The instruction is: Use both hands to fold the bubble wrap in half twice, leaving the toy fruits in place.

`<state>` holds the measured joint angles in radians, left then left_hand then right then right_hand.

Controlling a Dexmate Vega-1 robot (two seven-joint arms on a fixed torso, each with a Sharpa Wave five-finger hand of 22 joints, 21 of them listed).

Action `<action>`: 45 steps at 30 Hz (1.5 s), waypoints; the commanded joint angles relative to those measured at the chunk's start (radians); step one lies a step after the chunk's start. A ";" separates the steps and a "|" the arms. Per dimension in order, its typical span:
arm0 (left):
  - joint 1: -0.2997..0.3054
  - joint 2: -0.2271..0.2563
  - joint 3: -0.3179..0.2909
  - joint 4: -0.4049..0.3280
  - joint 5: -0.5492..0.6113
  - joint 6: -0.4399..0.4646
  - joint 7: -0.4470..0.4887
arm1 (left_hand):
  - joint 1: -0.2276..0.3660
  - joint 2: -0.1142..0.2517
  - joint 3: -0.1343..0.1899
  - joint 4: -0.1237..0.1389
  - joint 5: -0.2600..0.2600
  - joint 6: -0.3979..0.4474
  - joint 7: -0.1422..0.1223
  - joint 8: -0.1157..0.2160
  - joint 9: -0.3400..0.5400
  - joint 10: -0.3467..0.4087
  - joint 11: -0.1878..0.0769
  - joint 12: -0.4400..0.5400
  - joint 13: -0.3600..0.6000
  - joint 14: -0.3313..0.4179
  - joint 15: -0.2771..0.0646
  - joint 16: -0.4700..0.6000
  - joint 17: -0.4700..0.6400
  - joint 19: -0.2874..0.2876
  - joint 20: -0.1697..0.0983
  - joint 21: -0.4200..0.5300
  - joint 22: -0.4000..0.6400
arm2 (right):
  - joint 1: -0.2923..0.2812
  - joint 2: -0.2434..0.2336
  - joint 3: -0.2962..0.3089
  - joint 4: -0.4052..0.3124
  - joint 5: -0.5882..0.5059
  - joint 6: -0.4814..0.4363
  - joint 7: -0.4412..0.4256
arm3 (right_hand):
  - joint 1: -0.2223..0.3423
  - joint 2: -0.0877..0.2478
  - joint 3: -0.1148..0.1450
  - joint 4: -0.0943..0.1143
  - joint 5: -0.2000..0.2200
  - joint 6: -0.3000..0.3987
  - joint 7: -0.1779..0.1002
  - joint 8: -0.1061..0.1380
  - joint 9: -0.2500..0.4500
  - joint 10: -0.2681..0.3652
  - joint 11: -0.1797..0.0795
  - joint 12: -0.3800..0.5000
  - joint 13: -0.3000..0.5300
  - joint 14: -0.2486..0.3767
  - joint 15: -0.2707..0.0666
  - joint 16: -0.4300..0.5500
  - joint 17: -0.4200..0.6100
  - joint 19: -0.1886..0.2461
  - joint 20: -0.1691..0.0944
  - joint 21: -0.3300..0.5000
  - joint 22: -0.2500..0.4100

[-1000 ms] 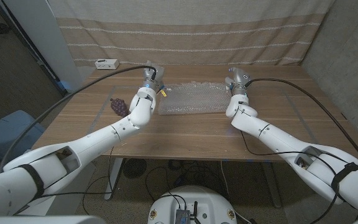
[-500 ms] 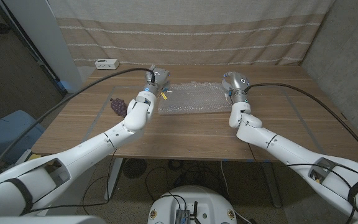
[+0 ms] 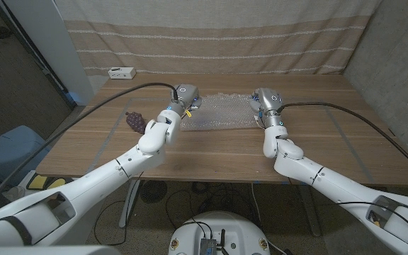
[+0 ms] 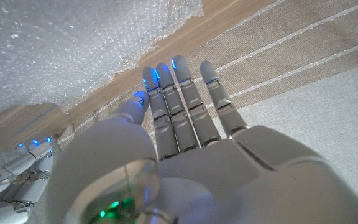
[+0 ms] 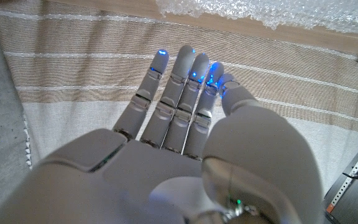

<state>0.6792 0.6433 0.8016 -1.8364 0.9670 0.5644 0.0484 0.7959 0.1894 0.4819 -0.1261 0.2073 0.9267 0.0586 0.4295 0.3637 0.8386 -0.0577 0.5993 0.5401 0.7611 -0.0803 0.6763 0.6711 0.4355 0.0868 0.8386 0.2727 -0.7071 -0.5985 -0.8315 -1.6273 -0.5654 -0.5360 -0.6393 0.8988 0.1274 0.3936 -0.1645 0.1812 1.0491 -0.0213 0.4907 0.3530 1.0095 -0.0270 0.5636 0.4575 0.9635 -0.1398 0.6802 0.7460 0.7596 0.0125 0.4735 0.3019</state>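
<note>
Clear bubble wrap (image 3: 218, 113) lies flat near the table's (image 3: 211, 152) far edge. My left hand (image 4: 185, 118) and right hand (image 5: 179, 99) hover empty, fingers straight and together; I judge gripping its edge comes next.

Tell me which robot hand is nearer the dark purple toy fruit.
The left robot hand, at the bubble wrap's left end: the dark purple toy fruit lies beyond that end; the right robot hand is at the opposite end.

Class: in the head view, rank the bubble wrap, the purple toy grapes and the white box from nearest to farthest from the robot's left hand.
1. Bubble wrap, right beside the left hand.
2. Purple toy grapes, on the table's left side.
3. White box, at the far left corner.
</note>
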 commanded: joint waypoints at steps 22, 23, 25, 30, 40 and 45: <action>0.000 0.029 0.011 -0.101 -0.196 0.023 -0.168 | 0.046 0.004 0.034 0.030 0.022 0.028 0.034 0.019 0.054 0.066 0.021 0.088 0.084 0.121 -0.001 0.127 0.020 0.202 -0.081 0.250 0.045 | -0.076 -0.075 0.011 -0.203 -0.043 -0.042 0.384 | 0.030 -0.073 0.047 -0.014 0.042 0.072 0.055 0.128 0.116 0.056 0.046 0.102 0.132 0.066 0.035 -0.001 0.059 -0.025 0.044 0.114 0.098; -0.002 0.028 0.014 -0.097 -0.197 0.026 -0.172 | 0.046 0.004 0.035 0.030 0.022 0.028 0.036 0.018 0.053 0.066 0.020 0.087 0.084 0.121 -0.002 0.126 0.018 0.202 -0.082 0.251 0.044 | -0.075 -0.076 0.011 -0.201 -0.037 -0.037 0.392 | 0.030 -0.074 0.049 -0.014 0.043 0.071 0.055 0.129 0.117 0.054 0.046 0.102 0.134 0.064 0.037 -0.003 0.059 -0.026 0.045 0.115 0.099; -0.009 0.027 0.019 -0.092 -0.202 0.036 -0.195 | 0.047 0.007 0.038 0.031 0.022 0.026 0.040 0.015 0.051 0.067 0.022 0.084 0.079 0.121 0.000 0.124 0.013 0.202 -0.084 0.254 0.043 | -0.073 -0.076 0.006 -0.194 -0.036 -0.025 0.401 | 0.031 -0.079 0.059 -0.013 0.049 0.069 0.058 0.133 0.122 0.045 0.050 0.100 0.139 0.060 0.040 -0.014 0.053 -0.031 0.045 0.121 0.103; -0.028 0.025 0.046 -0.078 -0.174 0.080 -0.235 | 0.027 0.004 0.069 0.051 0.024 0.008 0.043 -0.005 0.040 0.048 0.030 0.053 0.047 0.122 0.010 0.072 -0.050 0.199 -0.076 0.265 0.024 | -0.055 -0.068 0.000 -0.163 -0.009 0.000 0.451 | 0.020 -0.081 0.101 -0.003 0.066 0.051 0.057 0.124 0.115 0.022 0.054 0.063 0.098 0.054 0.050 -0.081 -0.010 -0.047 0.047 0.133 0.094; -0.046 0.016 0.048 -0.030 -0.259 0.101 -0.287 | -0.071 -0.009 0.204 0.098 0.021 -0.076 0.051 -0.100 -0.003 -0.050 0.071 -0.051 -0.064 0.036 0.050 -0.173 -0.282 0.094 -0.017 0.224 -0.085 | -0.040 -0.055 -0.011 -0.137 -0.010 0.007 0.465 | -0.006 -0.075 0.143 0.006 0.077 0.042 0.059 0.088 0.062 0.011 0.059 0.038 0.065 0.041 0.053 -0.128 -0.035 -0.081 0.050 0.134 0.077; -0.065 0.022 0.070 -0.019 -0.285 0.106 -0.320 | -0.119 -0.020 0.218 0.120 0.016 -0.040 0.062 -0.105 -0.016 -0.014 0.081 -0.056 -0.092 0.093 0.051 -0.195 -0.328 0.132 -0.025 0.233 -0.093 | -0.029 -0.053 -0.020 -0.128 -0.019 0.003 0.478 | -0.019 -0.075 0.155 0.009 0.078 0.043 0.060 0.078 0.044 0.011 0.060 0.032 0.055 0.039 0.053 -0.143 -0.043 -0.087 0.051 0.137 0.071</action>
<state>0.6451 0.6630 0.8420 -1.8868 0.7369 0.6480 -0.2082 0.7014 0.1763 0.6947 -0.0181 0.2267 0.8545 0.1127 0.3244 0.3519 0.7986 0.0197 0.5491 0.4591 0.8213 -0.0287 0.4891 0.3624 0.5437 0.0682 1.0648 0.1812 -0.7532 -0.6593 -0.8374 -1.7764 -0.5817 -0.5372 -0.1926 0.8893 0.0528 0.5381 -0.1568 0.2554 1.0965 0.0375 0.5733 0.4015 1.0249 0.0338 0.5988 0.5142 1.0055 -0.0890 0.5429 0.7038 0.6823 0.0644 0.6040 0.3728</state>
